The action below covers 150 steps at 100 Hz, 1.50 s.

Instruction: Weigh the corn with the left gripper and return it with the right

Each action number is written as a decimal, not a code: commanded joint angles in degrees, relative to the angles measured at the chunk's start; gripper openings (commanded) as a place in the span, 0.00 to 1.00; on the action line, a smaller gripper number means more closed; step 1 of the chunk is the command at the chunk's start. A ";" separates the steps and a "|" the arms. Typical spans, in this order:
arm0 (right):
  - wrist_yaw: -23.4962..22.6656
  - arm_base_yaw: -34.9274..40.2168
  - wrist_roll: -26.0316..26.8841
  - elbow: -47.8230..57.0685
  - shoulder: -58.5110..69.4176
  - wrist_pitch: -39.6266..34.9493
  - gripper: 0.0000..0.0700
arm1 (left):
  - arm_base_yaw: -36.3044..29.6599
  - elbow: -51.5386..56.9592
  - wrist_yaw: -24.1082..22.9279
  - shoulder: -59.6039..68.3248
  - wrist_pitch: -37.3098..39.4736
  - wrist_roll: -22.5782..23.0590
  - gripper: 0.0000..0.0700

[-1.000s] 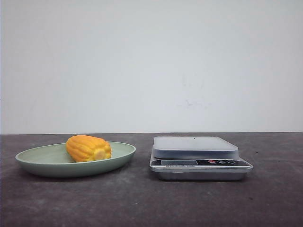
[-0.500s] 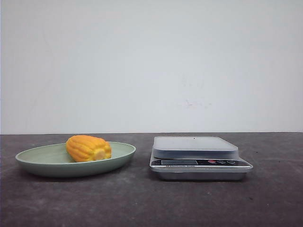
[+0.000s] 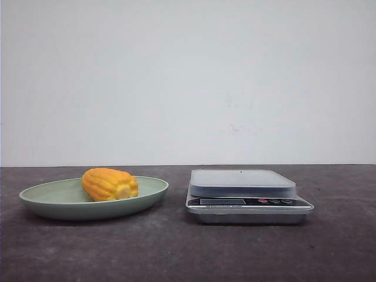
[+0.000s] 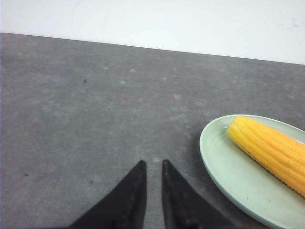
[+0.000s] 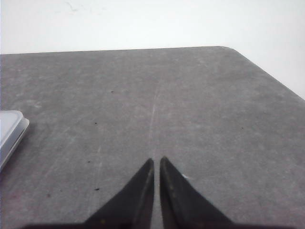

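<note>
The corn (image 3: 109,184) lies on its side in the pale green dish (image 3: 41,200), slightly toward the dish's right half as seen from the front, with its paler cut end facing the camera. The dish holds nothing else and rests on the dark grey table (image 3: 176,252). Just beside the dish, to its right and not touching it, stands the digital scale (image 3: 247,197); its flat weighing platform carries no load. In the left wrist view, the left gripper (image 4: 152,165) hangs above bare table near the dish rim, its black fingers (image 4: 135,187) pressed nearly together with only a narrow slit between the tips, pinching nothing. In the right wrist view, the right gripper (image 5: 157,161) is likewise drawn together over bare table, holding nothing, with a corner of the scale visible off to one side.
</note>
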 commanded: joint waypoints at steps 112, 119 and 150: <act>-5.75 0.00 12.55 25.73 16.28 -3.13 0.01 | -0.11 24.68 4.90 20.26 2.97 -16.61 0.02; -8.17 0.00 11.93 30.73 20.57 -3.45 0.01 | -0.13 31.50 6.45 26.27 1.09 -16.46 0.02; -13.62 0.00 9.40 45.79 31.82 -10.32 0.49 | -1.46 52.94 14.10 42.71 -10.03 -16.44 0.74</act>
